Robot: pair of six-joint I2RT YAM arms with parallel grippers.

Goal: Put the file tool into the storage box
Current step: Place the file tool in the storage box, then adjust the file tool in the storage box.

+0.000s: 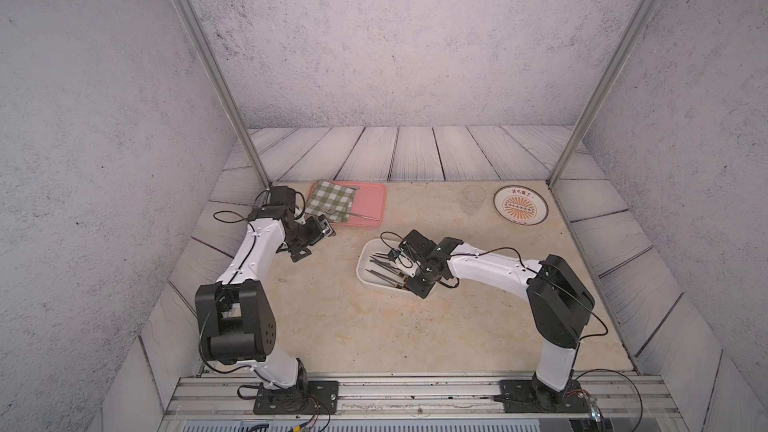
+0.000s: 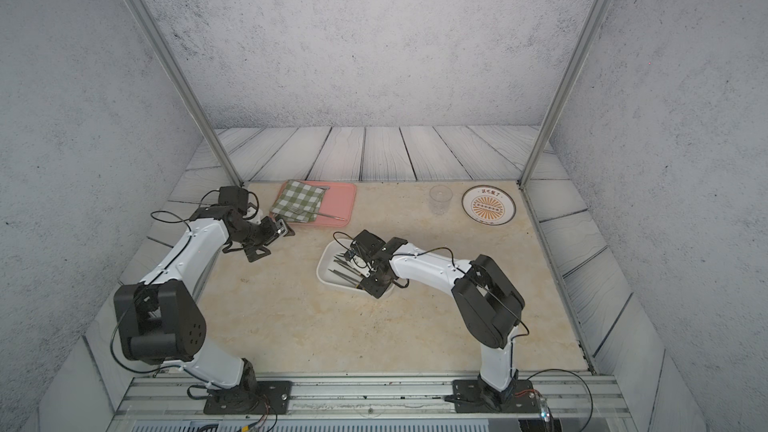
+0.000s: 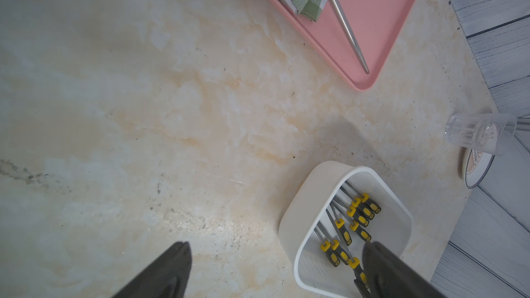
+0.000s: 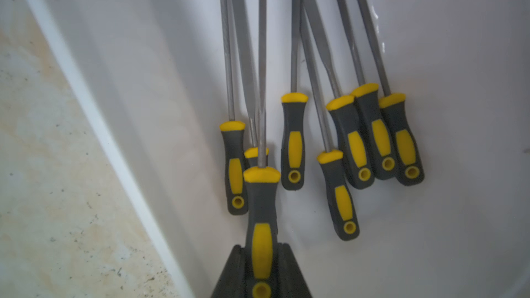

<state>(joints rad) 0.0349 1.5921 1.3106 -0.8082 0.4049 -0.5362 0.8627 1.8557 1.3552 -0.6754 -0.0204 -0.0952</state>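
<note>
Eight files [image 4: 294, 141]: seven lie in the white box [image 1: 365, 249], at four o'clock from the pink tray [image 1: 370, 201]; the right gripper [image 4: 261, 249] pinches the eighth file [image 4: 261, 225] by its handle over them. The left gripper [image 3: 275, 250] stands spread.

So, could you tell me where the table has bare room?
Bare: the near stretch of beige marbled table before the shallow white plastic tub, and the far strip between flat pink tray and clear plastic cup. Crowded: the tub, holding yellow-handled files.
</note>
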